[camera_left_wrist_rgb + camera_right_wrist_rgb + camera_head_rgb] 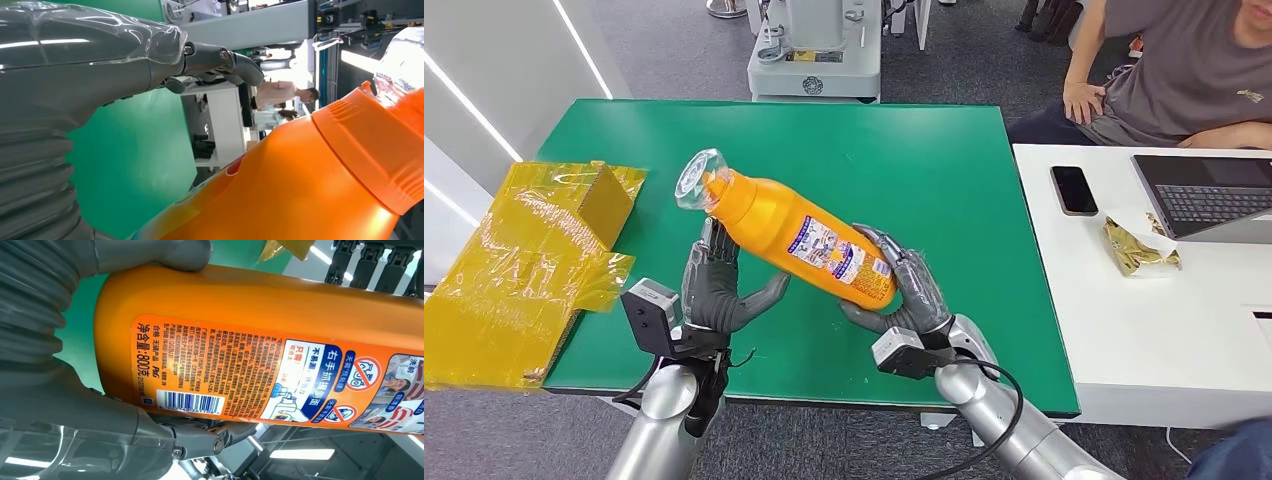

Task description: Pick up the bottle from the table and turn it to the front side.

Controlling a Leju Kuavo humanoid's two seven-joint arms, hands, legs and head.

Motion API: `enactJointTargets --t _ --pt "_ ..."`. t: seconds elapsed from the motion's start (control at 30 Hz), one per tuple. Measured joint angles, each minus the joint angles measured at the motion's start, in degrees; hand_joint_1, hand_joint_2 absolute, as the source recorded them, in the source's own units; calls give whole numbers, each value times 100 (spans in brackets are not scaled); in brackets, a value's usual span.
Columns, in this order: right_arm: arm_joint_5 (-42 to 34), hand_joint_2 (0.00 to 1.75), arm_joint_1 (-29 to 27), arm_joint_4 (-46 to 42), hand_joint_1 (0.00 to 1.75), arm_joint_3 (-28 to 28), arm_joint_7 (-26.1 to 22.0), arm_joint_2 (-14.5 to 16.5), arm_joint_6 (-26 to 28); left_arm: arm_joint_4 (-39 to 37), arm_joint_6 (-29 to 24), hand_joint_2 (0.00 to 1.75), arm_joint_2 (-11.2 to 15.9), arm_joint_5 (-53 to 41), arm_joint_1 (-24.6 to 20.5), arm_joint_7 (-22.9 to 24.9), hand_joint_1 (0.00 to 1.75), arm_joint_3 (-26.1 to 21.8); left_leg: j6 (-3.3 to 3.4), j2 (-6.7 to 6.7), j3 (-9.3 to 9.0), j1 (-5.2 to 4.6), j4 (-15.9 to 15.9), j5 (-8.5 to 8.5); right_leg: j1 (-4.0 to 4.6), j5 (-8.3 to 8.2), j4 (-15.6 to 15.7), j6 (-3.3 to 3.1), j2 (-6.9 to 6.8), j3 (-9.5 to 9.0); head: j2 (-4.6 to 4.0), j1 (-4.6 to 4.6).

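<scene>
Orange plastic bottle [799,235] is up off the green table [944,160], tilted. Right hand [904,290] grips its bottom end. Left hand [719,290] is open just under the neck. It looks smooth and slippery, so hold the wide middle.

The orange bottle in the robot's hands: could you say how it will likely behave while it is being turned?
The bottle looks like stiff, glossy plastic, so it may slip in the right hand gripping its base. Its rounded body would probably roll if set down on the green table. The clear cap seems thinner and easier to dent.
</scene>
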State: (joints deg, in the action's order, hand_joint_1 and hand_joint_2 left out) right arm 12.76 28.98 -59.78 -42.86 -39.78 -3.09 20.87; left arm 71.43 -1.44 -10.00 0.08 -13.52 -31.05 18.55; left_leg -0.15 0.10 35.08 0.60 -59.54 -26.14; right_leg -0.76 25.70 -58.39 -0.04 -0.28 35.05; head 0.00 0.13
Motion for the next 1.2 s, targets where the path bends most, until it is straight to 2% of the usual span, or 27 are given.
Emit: enactJointTargets --t 0.27,0.6,0.83,1.2 --pt "-178 175 -16 219 175 -95 76 6 -406 137 -316 175 15 26 -14 -31 0 7 0 0 -1 0 0 0 0 0 0 0 0 1 0 1" --pt "-246 175 -350 334 175 -124 248 -98 -229 103 -388 175 40 44 -197 -98 0 251 1 8 0 -1 -1 -1 -1 0 3 0 9 8 0 1" --pt "215 175 -366 536 175 -68 309 -167 166 72 -373 175 27 155 -350 -95 0 348 1 13 2 -1 -1 -1 -1 -2 1 0 14 7 0 1" --pt "634 175 -96 764 175 -31 415 258 299 -1 -526 175 38 256 -550 -32 0 360 -1 7 6 2 2 1 1 -2 -5 0 8 8 0 1"
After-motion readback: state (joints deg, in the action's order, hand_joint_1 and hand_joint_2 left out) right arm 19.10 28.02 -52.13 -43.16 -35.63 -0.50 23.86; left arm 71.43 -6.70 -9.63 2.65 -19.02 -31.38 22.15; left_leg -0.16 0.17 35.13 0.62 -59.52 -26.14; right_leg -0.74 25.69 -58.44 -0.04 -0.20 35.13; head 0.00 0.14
